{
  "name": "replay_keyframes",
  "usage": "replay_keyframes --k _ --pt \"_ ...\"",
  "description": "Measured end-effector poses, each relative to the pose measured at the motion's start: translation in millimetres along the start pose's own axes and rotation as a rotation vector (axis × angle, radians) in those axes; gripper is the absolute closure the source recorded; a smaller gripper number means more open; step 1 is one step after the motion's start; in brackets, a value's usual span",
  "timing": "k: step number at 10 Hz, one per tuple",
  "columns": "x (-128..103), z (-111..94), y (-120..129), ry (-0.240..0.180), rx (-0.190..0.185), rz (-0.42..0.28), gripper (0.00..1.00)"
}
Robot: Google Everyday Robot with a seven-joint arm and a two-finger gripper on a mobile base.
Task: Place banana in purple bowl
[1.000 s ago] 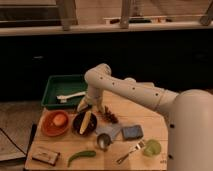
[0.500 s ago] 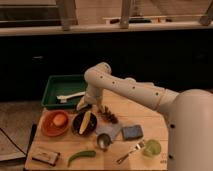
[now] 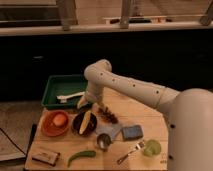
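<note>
The banana (image 3: 86, 122) is pale yellow and lies tilted inside the purple bowl (image 3: 76, 128), a very dark round bowl at the left middle of the wooden table (image 3: 145, 116). My gripper (image 3: 83, 103) hangs just above the far rim of that bowl, at the end of the white arm (image 3: 125, 85) that reaches in from the right. It sits close over the banana's upper end; it does not touch the banana.
A green tray (image 3: 52, 90) with a white utensil (image 3: 70, 96) stands behind the bowls. An orange bowl (image 3: 46, 127) holding an orange fruit (image 3: 60, 119) is left of the purple bowl. In front lie a green vegetable (image 3: 81, 157), metal cup (image 3: 103, 141), blue sponge (image 3: 132, 132), fork (image 3: 130, 151), green cup (image 3: 152, 148) and small box (image 3: 45, 157).
</note>
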Motion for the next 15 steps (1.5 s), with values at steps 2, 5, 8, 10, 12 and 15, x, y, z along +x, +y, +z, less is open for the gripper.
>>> replay_keyframes --k 2,5,8,10,12,15 --pt "2.0 -3.9 0.1 0.005 -0.001 -0.001 0.20" --pt "3.6 -7.6 0.2 0.010 -0.001 -0.001 0.20" --pt "3.6 -7.5 0.4 0.009 -0.002 -0.001 0.20" --pt "3.6 -7.5 0.4 0.009 -0.002 -0.001 0.20" --pt "3.6 -7.5 0.4 0.009 -0.002 -0.001 0.20" --pt "3.6 -7.6 0.4 0.010 -0.002 -0.001 0.20"
